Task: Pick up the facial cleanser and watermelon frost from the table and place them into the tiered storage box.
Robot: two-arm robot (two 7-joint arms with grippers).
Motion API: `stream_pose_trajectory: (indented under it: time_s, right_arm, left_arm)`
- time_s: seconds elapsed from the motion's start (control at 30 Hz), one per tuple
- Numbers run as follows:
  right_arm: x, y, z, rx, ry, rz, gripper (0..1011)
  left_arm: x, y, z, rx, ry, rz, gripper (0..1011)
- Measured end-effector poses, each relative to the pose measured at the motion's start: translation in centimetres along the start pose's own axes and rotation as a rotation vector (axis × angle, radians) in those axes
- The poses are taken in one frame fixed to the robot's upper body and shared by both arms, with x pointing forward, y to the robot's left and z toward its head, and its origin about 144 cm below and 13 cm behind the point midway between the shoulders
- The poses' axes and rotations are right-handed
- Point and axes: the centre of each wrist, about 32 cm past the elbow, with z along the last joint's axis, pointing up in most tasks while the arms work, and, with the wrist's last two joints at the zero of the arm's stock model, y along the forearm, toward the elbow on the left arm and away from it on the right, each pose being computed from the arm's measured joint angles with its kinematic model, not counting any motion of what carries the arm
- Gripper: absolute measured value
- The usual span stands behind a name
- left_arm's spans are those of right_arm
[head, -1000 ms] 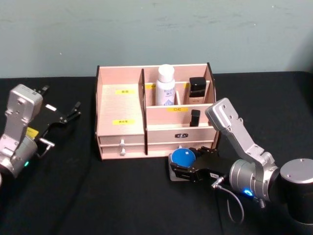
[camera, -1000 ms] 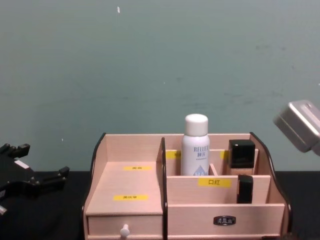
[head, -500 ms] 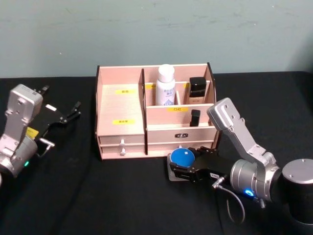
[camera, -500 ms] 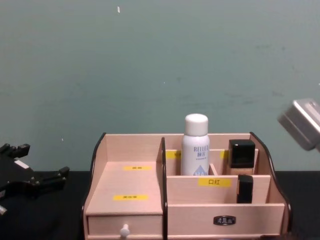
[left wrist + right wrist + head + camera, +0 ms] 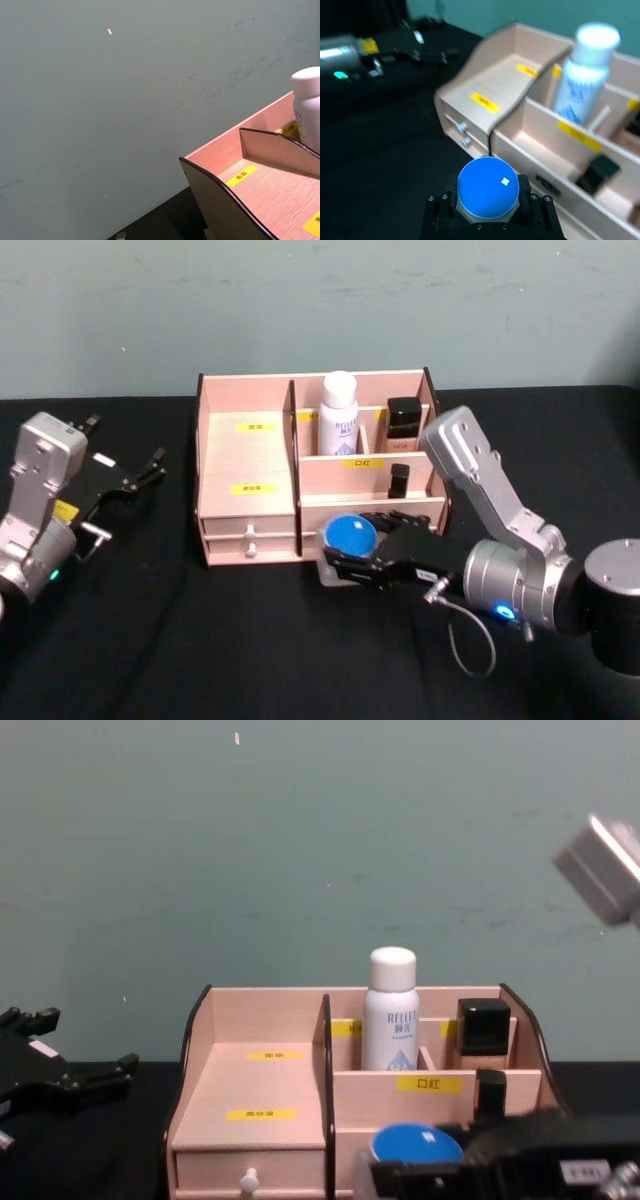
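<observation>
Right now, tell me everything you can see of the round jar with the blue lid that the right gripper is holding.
A low round jar with a glossy, slightly domed blue lid bearing a small white glint, on a paler greyish base. It is upright, lid up, clamped just below the lid on two sides by the black jaws of the right gripper. It hangs just before the drawer front of the pale wooden tiered storage box, apparently clear of the black table.

Wall (image 5: 320, 300): pale grey-green, matte, painted; faint dark scuffs and scratch lines; small white fleck (image 5: 237, 738) high up. Surface (image 5: 200, 640): black, matte, cloth-like; far edge meets wall in straight line. Light: soft, even, faint sheen on wall.
</observation>
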Motion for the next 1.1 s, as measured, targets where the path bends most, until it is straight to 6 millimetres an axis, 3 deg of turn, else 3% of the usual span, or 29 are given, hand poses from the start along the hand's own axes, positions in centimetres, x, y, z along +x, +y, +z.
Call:
stream_pose_trajectory:
  time_s: [0.27, 0.5, 1.1]
  right_arm:
    - [-0.9, 0.4, 2.9, 0.051, -0.050, 0.054, 729]
    - [-1.2, 1.9, 5.4, 0.083, -0.089, 0.088, 729]
    - [-0.5, 5.6, 8.0, 0.082, -0.117, 0.072, 729]
  left_arm:
    - [0.0, 0.0, 0.0, 0.000, 0.000, 0.000, 1001]
    - [0.0, 0.0, 0.0, 0.000, 0.000, 0.000, 1001]
    - [0.0, 0.0, 0.0, 0.000, 0.000, 0.000, 1001]
